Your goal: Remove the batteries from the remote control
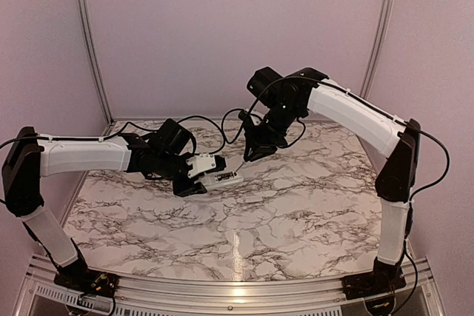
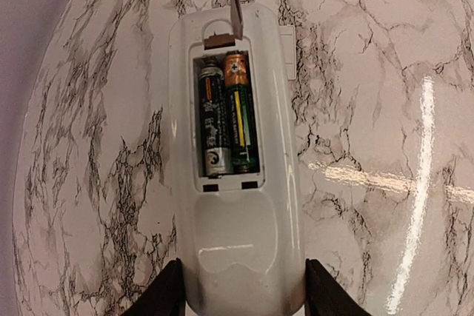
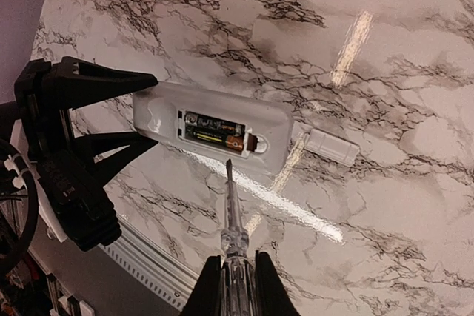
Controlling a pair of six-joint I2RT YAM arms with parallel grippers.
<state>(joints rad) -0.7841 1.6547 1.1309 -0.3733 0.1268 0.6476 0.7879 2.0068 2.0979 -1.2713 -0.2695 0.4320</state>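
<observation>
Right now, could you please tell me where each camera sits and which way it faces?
Top external: above and behind the arms, looking down at the table; both arms show.
Left wrist: on that wrist, looking down at the batteries in the remote control; the left claw shows.
Right wrist: on that wrist, looking along the screwdriver in the right claw.
Both wrist views share the batteries.

remote [image 2: 237,205]: near end was cut off at frame bottom | screwdriver [image 3: 232,209]: handle was mostly hidden in right gripper [image 3: 237,266] | batteries [image 2: 226,112]: print was unreadable
</observation>
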